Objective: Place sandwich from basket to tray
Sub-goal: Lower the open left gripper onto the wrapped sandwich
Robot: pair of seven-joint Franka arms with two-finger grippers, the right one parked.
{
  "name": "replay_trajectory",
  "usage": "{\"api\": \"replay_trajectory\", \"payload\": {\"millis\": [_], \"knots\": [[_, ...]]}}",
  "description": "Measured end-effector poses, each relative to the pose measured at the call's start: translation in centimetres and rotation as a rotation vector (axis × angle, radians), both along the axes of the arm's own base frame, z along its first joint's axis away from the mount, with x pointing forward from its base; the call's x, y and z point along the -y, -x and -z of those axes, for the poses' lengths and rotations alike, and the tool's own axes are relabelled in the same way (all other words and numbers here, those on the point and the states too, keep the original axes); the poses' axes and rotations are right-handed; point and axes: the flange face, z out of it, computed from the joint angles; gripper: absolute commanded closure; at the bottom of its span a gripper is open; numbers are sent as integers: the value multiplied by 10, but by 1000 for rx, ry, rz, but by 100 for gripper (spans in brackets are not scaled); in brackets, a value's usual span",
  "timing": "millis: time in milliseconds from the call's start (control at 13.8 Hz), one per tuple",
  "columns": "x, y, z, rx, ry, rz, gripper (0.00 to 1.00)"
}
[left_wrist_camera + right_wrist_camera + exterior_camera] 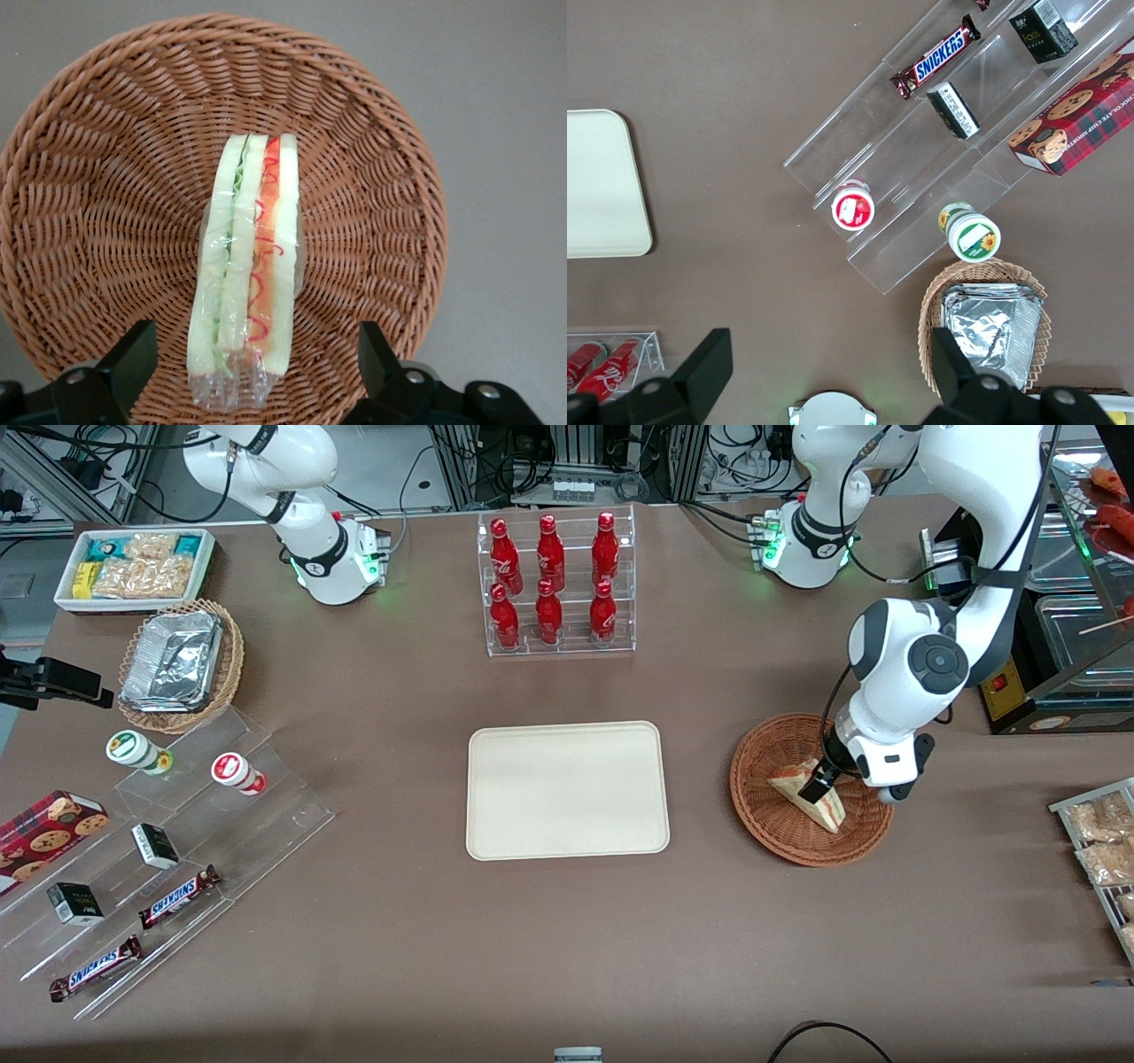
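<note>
Currently the end effector (815, 786) hangs low over the basket (760, 757), its fingers (131, 359) spread wide either side of the wrapped sandwich (808, 799), which lies in the basket. Nearby on the table (399, 921), the tray (567, 790) sits bare.

The working left arm bends down from its base, wrist turned steeply downward, and its hand (819, 782) hangs low — fingers (133, 359) spread wide apart, one to each side, with nothing pinched between their dark pads.
</note>
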Motion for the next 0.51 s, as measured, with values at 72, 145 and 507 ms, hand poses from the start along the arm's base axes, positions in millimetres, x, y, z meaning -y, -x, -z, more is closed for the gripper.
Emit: {"api": "replay_trajectory", "payload": {"millis": [72, 145, 507], "knots": [[0, 0, 4, -7, 0, -2, 0], [0, 0, 9, -15, 0, -4, 0], [0, 3, 39, -63, 0, -21, 34]]}}
